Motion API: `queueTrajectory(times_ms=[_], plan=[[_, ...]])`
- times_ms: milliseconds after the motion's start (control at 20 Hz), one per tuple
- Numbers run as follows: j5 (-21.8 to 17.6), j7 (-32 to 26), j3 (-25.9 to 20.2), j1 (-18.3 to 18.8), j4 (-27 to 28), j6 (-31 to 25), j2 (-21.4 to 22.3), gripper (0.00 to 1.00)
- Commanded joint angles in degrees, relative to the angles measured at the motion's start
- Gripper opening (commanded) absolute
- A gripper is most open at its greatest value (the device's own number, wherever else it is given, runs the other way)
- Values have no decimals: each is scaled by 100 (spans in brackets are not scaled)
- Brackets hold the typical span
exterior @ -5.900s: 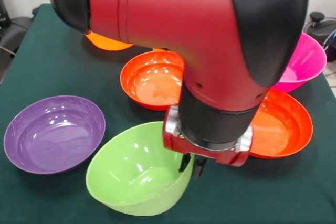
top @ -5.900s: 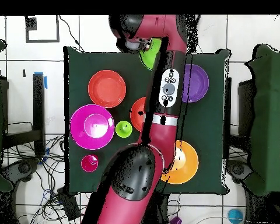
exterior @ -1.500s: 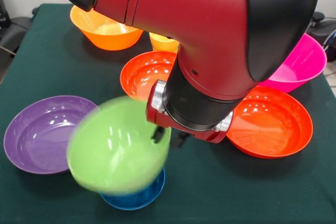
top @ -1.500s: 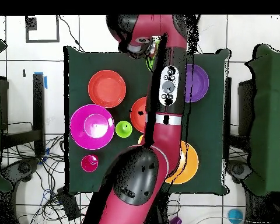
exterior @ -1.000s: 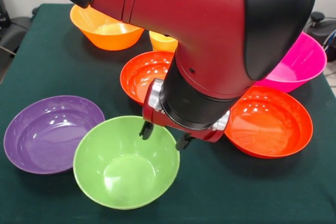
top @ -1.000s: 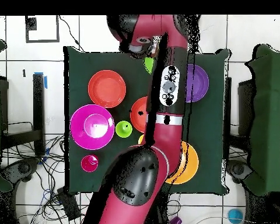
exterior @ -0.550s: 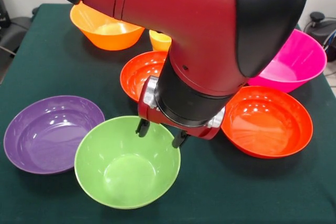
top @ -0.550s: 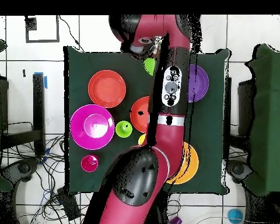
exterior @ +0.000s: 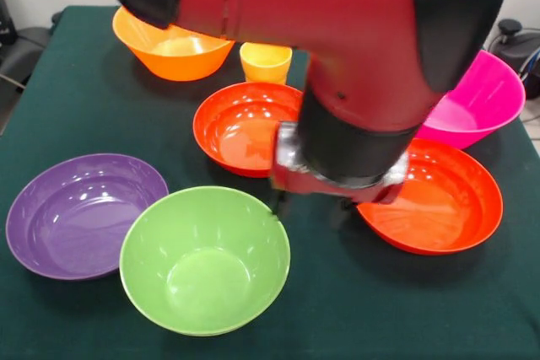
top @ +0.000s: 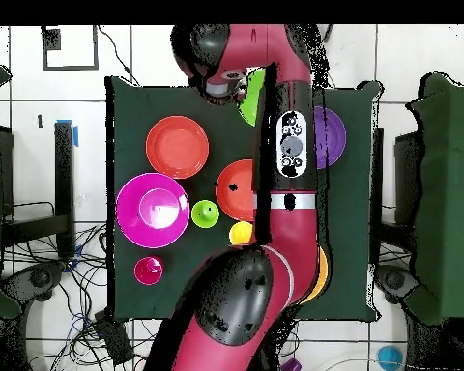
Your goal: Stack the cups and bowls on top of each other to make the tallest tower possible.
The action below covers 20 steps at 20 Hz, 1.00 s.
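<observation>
My gripper (exterior: 310, 204) hangs low and open at the right rim of the lime-green bowl (exterior: 205, 259), one fingertip (exterior: 277, 201) just behind that rim. It holds nothing. The purple bowl (exterior: 80, 212) lies left of the green one. One red-orange bowl (exterior: 240, 128) sits behind my gripper, the other (exterior: 439, 200) to its right, and the magenta bowl (exterior: 481, 99) is at the far right. The deep orange bowl (exterior: 173, 44) and the yellow-orange cup (exterior: 266, 62) stand at the back. A lime green cup (top: 205, 214) shows only in the overhead view. All stand apart, and no tower shows.
My arm (top: 289, 164) covers the table's middle in the overhead view. A small magenta-red round piece (top: 148, 271) sits near a table corner by the magenta bowl (top: 151, 210). The dark green table (exterior: 67, 107) has bare cloth at the left.
My gripper has moved right, from over the green bowl's far rim to its right rim. The bowls have hardly moved.
</observation>
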State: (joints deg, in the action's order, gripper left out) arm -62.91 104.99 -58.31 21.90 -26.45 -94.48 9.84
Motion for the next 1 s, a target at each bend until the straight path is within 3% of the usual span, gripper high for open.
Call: queueTrajectory(times_ms=[50, 350, 650, 1000], plan=[[977, 1192, 718, 115, -1673, 648, 599, 100], [1612, 1347, 1037, 135, -2131, 864, 929, 100], [2031, 1526, 1385, 233, -2845, 1457, 1184, 100], [2378, 1644, 1720, 150, -3275, 1694, 1444, 100]])
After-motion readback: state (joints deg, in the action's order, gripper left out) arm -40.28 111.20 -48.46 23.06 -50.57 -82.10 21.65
